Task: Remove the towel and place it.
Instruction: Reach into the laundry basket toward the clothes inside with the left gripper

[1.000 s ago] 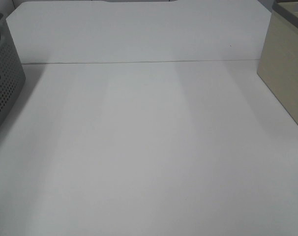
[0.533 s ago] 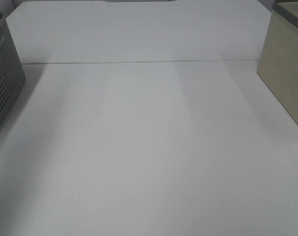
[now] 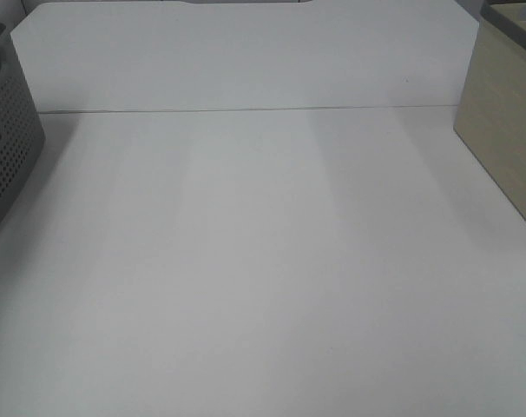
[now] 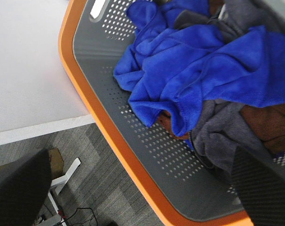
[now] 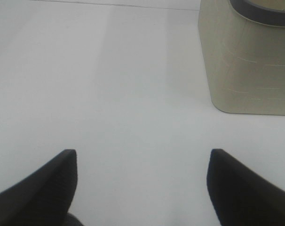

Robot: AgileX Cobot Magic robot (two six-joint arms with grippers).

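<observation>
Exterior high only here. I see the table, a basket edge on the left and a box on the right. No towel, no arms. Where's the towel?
Observer: In the left wrist view, the towel lies bunched inside the basket.
Operator: Left pincer on it?
Observer: No. The left pincer is open over the basket, clear of the towel and holding nothing.
Operator: And the right one?
Observer: The right pincer is open and empty over the table, with the box ahead of it.
</observation>
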